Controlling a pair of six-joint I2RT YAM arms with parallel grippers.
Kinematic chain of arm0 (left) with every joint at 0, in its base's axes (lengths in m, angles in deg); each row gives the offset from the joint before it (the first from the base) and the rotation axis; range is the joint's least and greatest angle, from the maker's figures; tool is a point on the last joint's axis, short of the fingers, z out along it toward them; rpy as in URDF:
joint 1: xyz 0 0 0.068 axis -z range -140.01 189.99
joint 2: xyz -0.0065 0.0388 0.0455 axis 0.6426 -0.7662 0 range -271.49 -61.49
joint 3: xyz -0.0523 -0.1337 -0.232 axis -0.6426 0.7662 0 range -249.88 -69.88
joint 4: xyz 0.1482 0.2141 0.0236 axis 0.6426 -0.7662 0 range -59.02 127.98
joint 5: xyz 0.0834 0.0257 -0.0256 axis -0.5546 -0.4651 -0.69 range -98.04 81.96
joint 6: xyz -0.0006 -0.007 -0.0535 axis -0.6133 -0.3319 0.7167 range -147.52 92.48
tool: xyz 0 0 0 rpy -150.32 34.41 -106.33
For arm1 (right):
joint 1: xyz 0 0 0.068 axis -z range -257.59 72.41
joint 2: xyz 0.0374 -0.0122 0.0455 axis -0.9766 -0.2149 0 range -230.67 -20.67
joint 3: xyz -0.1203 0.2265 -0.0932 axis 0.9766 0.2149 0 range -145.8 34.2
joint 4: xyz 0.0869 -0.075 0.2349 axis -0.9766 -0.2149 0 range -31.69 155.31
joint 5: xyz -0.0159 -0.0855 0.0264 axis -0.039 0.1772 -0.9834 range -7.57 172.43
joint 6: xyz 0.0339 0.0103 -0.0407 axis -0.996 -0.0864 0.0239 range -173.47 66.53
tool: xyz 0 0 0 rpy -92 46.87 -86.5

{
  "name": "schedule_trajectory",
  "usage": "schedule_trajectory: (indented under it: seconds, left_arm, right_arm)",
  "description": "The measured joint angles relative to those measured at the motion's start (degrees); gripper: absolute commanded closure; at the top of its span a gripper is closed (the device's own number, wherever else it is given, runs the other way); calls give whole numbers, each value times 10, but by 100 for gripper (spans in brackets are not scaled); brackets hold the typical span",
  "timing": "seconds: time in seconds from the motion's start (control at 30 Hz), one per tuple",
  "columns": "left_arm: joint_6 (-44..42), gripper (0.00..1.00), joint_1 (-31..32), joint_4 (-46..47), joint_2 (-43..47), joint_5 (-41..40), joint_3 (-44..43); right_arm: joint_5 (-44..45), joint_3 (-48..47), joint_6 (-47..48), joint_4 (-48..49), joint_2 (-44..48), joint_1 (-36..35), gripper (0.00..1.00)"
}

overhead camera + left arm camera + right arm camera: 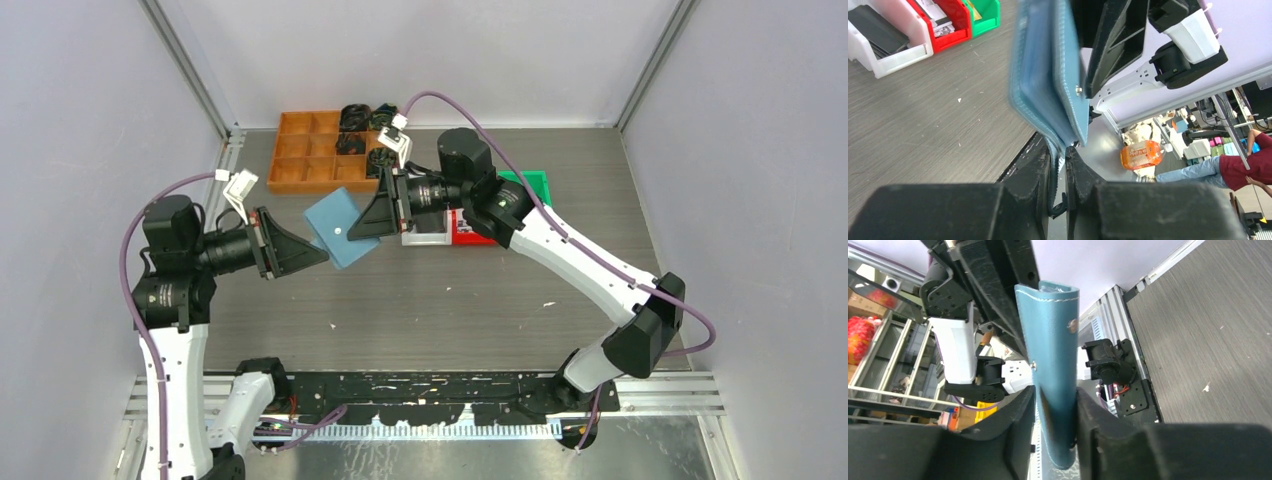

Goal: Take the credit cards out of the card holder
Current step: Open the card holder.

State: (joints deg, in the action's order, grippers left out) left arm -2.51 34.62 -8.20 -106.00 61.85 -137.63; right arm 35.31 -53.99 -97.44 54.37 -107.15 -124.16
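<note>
The light blue card holder [336,226] hangs in the air over the table, between both grippers. My left gripper [322,256] is shut on its lower edge by the small tab loop, seen in the left wrist view [1060,162], where the holder [1045,75] folds upward. My right gripper [362,226] is opening on the opposite flap [1054,345], its jaws [1055,412] either side of it. No credit card shows sticking out of the holder. A dark flat card-like piece [875,30] lies in the white bin.
A white bin [425,237], a red bin [472,230] and a green bin [530,184] stand right of the holder, under the right arm. An orange compartment tray [310,150] with black parts stands at the back left.
</note>
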Motion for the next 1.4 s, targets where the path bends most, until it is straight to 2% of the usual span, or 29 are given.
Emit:
schedule_trajectory:
  seconds: [0.17,0.2,0.37,0.6,0.87,0.97,1.17,1.4]
  left_arm:
    - [-26,100,0,-21,-2,1,-26]
    - [-36,100,0,-28,-2,-2,-33]
    - [-126,100,0,-87,-3,-52,-63]
    - [-298,100,0,-182,-5,-134,-67]
    - [-432,100,0,-256,-9,-102,-90]
    - [-471,100,1,-271,-9,-91,-90]
    - [-581,89,14,-349,-32,-101,-107]
    - [-760,90,65,-450,-103,-195,-182]
  right_arm:
    - [3,21,-16,19,0,14,4]
    - [7,24,-18,18,0,17,1]
    - [44,26,-4,-5,0,24,0]
    - [95,30,33,-53,0,24,1]
    - [117,72,103,-81,2,24,0]
    - [117,94,153,-78,4,23,1]
    - [73,107,258,-51,7,16,0]
    - [9,94,300,37,-39,7,1]
